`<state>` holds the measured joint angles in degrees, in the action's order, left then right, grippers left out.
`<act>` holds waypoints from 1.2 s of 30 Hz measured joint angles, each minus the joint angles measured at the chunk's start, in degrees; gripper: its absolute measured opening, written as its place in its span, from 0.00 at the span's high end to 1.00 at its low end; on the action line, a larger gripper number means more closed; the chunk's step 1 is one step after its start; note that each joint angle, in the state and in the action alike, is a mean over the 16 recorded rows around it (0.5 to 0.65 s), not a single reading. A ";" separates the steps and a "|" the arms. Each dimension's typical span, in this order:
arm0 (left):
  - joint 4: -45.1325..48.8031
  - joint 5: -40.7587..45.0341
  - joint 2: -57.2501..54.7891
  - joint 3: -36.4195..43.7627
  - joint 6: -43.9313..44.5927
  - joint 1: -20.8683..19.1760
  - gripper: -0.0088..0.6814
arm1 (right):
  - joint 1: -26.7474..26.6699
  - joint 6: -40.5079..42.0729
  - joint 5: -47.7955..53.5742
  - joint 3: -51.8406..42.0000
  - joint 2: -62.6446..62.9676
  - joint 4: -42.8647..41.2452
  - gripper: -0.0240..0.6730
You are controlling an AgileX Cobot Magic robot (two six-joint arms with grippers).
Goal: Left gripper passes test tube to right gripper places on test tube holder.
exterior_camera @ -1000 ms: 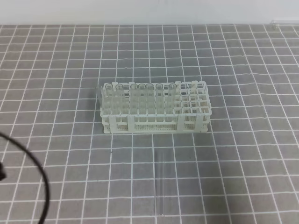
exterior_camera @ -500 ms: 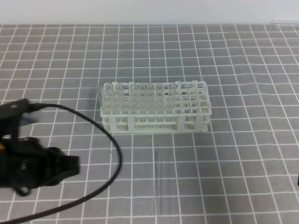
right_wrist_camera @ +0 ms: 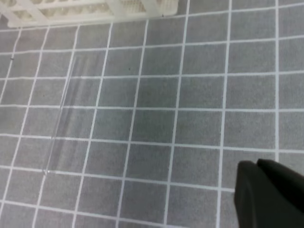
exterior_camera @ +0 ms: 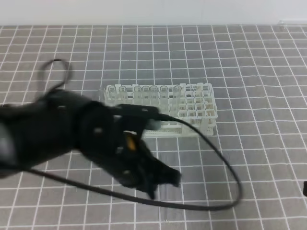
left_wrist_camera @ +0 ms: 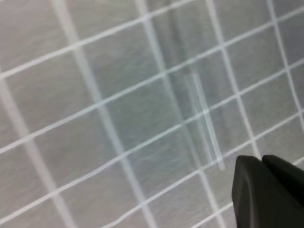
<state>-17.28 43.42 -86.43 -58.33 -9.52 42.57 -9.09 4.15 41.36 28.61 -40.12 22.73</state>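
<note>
The test tube (exterior_camera: 165, 213) lies flat on the gridded mat in front of the test tube holder (exterior_camera: 194, 108); its upper part is hidden under my left arm. My left gripper (exterior_camera: 165, 180) hovers over it, blurred by motion. In the left wrist view the test tube (left_wrist_camera: 204, 118) lies just above and left of the left gripper (left_wrist_camera: 260, 161), whose fingers sit together with nothing between them. The right wrist view has the test tube (right_wrist_camera: 61, 111) at left, the test tube holder (right_wrist_camera: 95, 12) along the top, and the right gripper (right_wrist_camera: 256, 165) low right, fingers together and empty.
The white rack holds several clear tubes in its left part. A black cable (exterior_camera: 225, 163) loops from the left arm across the mat in front of the rack. A sliver of the right arm (exterior_camera: 305, 188) shows at the right edge.
The left arm has swept in from the left edge towards the centre, now covering the rack's left front and the tube's upper end. The cable has swung right with it. Tube and rack have not moved.
</note>
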 joint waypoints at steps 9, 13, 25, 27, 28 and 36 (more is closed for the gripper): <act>4.64 8.26 -10.20 -12.16 -5.49 8.59 0.99 | 0.00 0.12 1.27 0.00 -0.07 0.06 0.97; 5.20 10.84 -12.28 -15.02 -5.52 10.11 0.99 | 0.00 0.31 1.75 0.00 -0.07 0.08 0.97; 8.22 11.79 -13.73 -16.30 -3.44 10.85 0.95 | 0.00 0.82 2.27 0.00 -0.07 0.20 0.97; 8.80 11.66 -14.26 -16.30 -4.18 10.84 0.95 | 0.00 0.84 2.27 0.00 -0.07 0.22 0.97; 9.08 11.60 -14.56 -16.30 -4.70 10.84 0.94 | 0.00 0.84 2.27 0.00 -0.07 0.24 0.97; 10.82 11.52 -17.81 -16.29 -9.72 10.89 0.93 | 0.00 0.84 2.27 0.00 -0.07 0.30 0.97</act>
<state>-6.45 54.94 -104.24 -74.62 -19.25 53.46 -9.09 4.99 43.62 28.61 -40.19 23.03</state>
